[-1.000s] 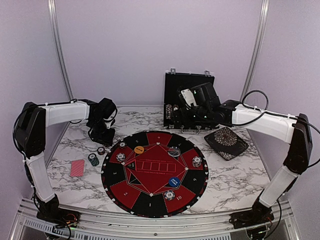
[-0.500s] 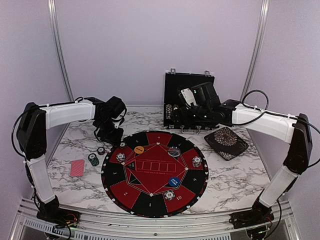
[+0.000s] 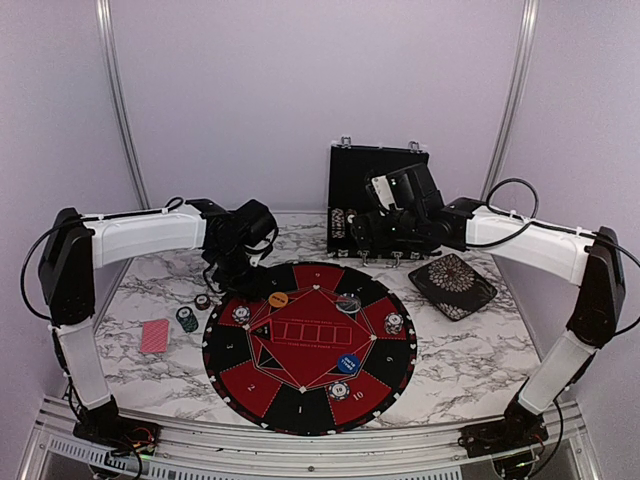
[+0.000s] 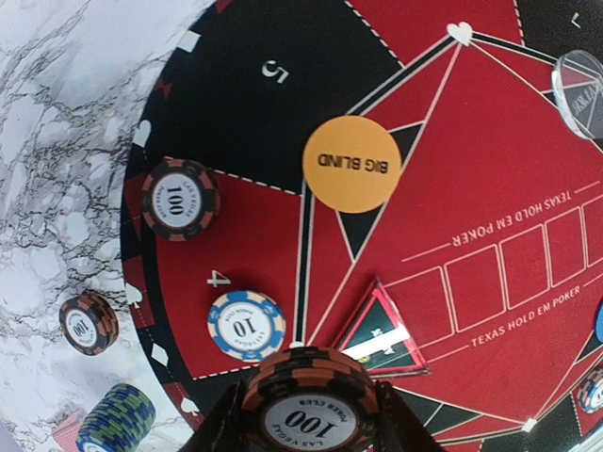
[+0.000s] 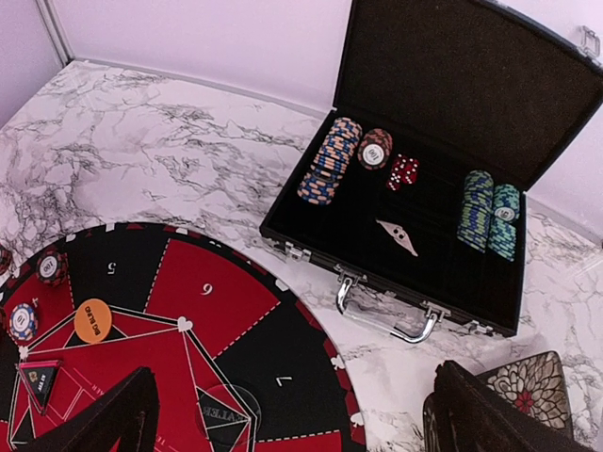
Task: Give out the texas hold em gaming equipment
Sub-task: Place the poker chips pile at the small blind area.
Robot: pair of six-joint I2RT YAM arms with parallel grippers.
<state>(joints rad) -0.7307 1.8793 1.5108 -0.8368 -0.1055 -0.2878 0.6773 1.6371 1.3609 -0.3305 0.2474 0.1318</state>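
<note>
We clench a chip stack [image 4: 308, 381] in the left pincer [image 4: 309, 426] above the mat [image 4: 490, 169], likely for another seat. The right pincer [image 5: 292, 414] hangs released.

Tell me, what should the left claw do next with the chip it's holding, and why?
Probably move it across the mat to another seat and lower it there. The left claw is shut on a black-and-orange 100 chip over the mat. The red wedge 4 already has a 100 chip and a blue-and-white 10 chip, while that other seat has only a 10 chip.
</note>
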